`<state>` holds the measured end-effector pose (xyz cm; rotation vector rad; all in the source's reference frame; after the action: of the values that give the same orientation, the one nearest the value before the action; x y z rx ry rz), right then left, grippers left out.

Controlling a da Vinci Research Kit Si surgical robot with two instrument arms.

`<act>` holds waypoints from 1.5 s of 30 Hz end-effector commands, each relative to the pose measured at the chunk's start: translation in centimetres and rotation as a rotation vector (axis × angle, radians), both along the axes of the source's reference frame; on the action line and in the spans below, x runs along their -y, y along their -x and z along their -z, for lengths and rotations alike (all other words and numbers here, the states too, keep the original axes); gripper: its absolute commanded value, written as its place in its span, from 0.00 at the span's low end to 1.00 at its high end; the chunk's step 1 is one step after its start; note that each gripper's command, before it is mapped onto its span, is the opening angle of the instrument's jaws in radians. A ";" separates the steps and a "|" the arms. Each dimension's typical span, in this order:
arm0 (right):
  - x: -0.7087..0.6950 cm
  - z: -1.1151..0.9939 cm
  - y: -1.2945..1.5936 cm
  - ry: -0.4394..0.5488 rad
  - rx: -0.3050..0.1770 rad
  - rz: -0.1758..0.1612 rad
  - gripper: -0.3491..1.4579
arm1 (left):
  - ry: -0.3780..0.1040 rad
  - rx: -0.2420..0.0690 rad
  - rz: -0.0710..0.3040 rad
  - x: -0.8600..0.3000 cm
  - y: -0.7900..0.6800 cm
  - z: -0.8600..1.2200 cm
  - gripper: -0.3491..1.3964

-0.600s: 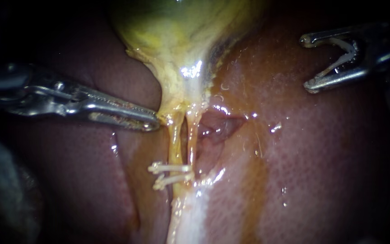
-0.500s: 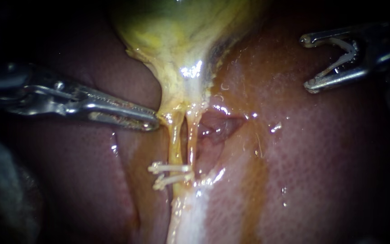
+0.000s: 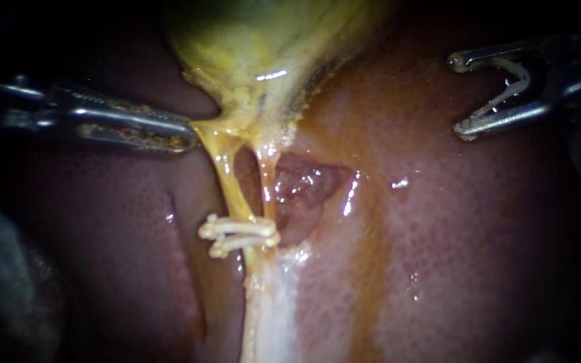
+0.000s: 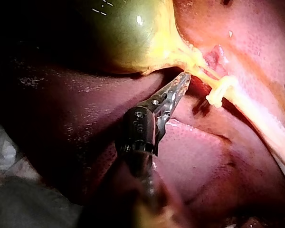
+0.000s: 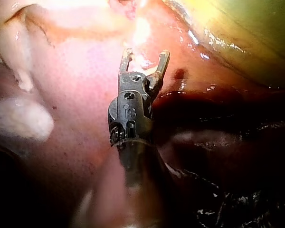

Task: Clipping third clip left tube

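Observation:
Two pale yellow tubes run down from the gallbladder (image 3: 257, 47); the left tube (image 3: 226, 178) slants, the right tube (image 3: 268, 185) hangs straighter. Two white clips (image 3: 237, 234) cross them low down, also seen as clips (image 4: 219, 91) in the left wrist view. My left instrument (image 3: 186, 138) is shut on the yellow tissue at the gallbladder's neck and holds it taut to the left; its jaws (image 4: 183, 80) lie together there. My right instrument (image 3: 464, 94) hovers at the upper right, far from the tubes, its jaws standing wide around a white V-shaped clip (image 3: 514, 82).
Reddish-brown liver (image 3: 452, 235) surrounds the tubes, with a raw pink pocket (image 3: 304, 185) just right of the right tube. A whitish band (image 3: 270, 309) runs downward below the clips. In the right wrist view my right instrument (image 5: 143, 59) hangs over liver, with the gallbladder (image 5: 247, 33) beside it.
My left instrument has pulled the gallbladder's neck up and to the left. The tubes now splay apart and the two clips have shifted left and up. The right instrument has stayed put.

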<state>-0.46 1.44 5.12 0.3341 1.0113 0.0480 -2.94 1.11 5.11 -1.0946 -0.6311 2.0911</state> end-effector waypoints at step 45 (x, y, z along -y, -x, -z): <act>0.99 0.01 -2.02 -0.559 -0.064 -0.122 0.47 | 0.006 -0.006 0.008 0.02 -0.02 -0.06 0.00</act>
<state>1.59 0.43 5.13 0.7855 1.0712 0.4401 -2.92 1.08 5.17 -1.0921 -0.6165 2.0899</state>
